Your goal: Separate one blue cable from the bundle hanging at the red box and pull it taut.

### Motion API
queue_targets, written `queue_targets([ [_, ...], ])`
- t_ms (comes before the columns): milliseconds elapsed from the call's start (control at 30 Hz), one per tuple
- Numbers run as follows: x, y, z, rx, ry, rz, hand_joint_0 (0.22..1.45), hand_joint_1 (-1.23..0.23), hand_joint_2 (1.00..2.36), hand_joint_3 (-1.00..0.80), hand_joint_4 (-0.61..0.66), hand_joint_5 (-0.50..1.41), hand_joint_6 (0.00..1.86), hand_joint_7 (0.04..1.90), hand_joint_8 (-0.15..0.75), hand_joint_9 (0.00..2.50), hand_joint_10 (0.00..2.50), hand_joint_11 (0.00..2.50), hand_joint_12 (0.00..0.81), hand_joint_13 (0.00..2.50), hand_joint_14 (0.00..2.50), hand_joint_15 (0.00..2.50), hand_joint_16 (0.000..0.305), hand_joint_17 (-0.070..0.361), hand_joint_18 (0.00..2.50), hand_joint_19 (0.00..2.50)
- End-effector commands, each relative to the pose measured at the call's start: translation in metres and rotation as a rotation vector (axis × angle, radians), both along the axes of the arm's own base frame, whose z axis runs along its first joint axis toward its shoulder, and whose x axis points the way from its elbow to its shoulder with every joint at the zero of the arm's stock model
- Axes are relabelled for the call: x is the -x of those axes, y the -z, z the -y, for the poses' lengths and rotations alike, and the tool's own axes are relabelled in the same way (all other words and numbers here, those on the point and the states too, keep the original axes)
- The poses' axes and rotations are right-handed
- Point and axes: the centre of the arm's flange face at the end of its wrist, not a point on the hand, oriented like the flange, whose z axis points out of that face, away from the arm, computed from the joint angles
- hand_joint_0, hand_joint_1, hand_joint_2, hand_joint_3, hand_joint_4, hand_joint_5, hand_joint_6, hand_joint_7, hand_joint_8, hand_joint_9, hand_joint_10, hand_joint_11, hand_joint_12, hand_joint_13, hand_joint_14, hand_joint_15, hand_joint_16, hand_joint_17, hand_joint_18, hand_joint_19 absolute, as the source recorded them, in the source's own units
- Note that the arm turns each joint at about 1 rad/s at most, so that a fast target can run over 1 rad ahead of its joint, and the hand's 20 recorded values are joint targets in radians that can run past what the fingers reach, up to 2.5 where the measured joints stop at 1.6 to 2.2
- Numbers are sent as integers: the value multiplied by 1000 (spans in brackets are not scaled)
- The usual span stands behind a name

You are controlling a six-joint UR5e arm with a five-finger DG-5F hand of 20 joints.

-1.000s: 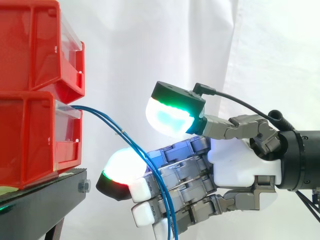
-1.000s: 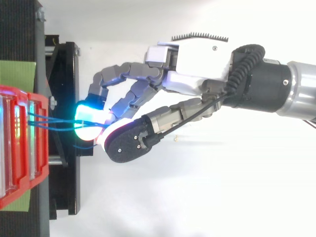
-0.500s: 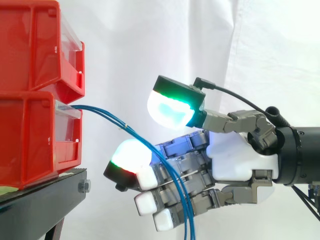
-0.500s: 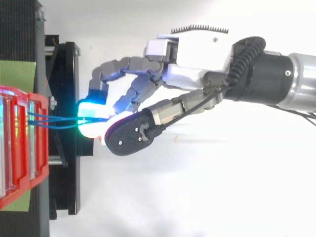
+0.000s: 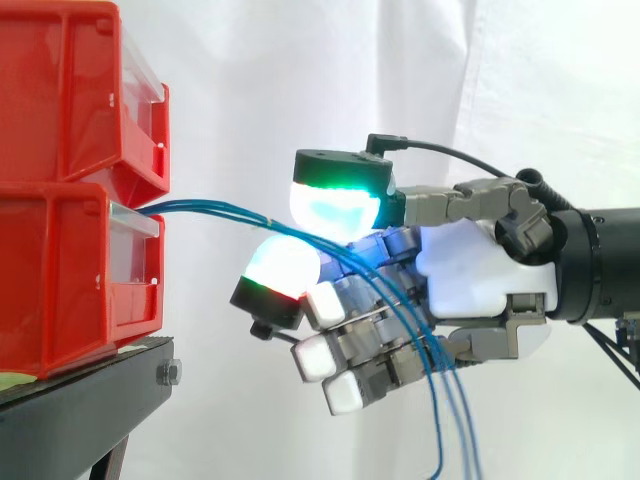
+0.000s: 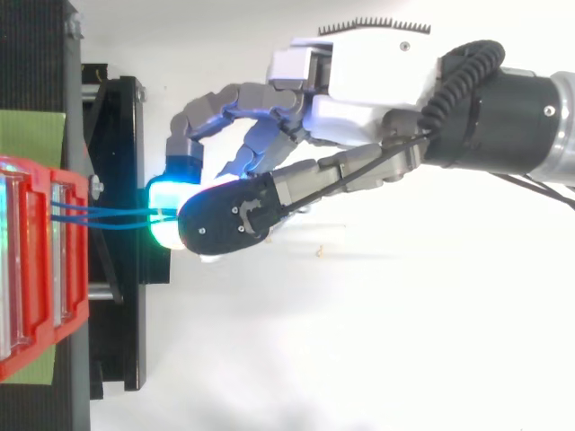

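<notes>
At 9 o'clock in the side view two red bins sit stacked on a black stand that takes up the 7 o'clock corner. Blue cables leave the front of the lower bin and run almost level toward 3 o'clock, close together, before the white curtain. Near centre they pass between the thumb pad, glowing green and cyan, and a white finger pad just below it. The two pads close on the strands and pinch them, though whether every strand is caught cannot be told. Past the pinch the cables drape over the curled fingers and hang slack toward 5 o'clock, spread apart. The hand comes in from 3 o'clock. From above, the cables cross from the bins at 9 o'clock over the stand to the hand — its thumb lies over the glowing pad.
</notes>
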Motion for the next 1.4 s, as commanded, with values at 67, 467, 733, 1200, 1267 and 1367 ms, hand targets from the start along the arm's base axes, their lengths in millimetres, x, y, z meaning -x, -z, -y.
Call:
queue_targets([
  [67,3,-8,1,9,0,-3,659,-702,1019,-86,330,-208,862,966,456,860,14,553,409,929,15,407,46,103,795,392],
  [467,4,-7,-2,13,0,-15,704,-780,1010,-366,330,-216,905,889,456,933,18,784,404,937,15,442,45,101,803,388],
  [733,4,-7,-3,18,2,-15,683,-718,1001,-489,283,-192,901,956,461,1079,19,841,405,972,15,441,44,99,819,393],
  [1200,4,-6,-4,17,2,-23,832,-872,1013,-338,106,-210,956,1198,452,1068,19,942,400,984,17,491,43,97,794,429],
  [1267,4,-6,-4,17,2,-23,858,-876,1000,-495,150,-206,956,1142,445,1082,20,959,394,988,17,500,42,95,788,433],
  [1367,4,-6,-4,19,2,-23,840,-888,1000,-500,167,-199,950,1138,441,1107,21,970,385,1001,18,499,42,94,829,390],
])
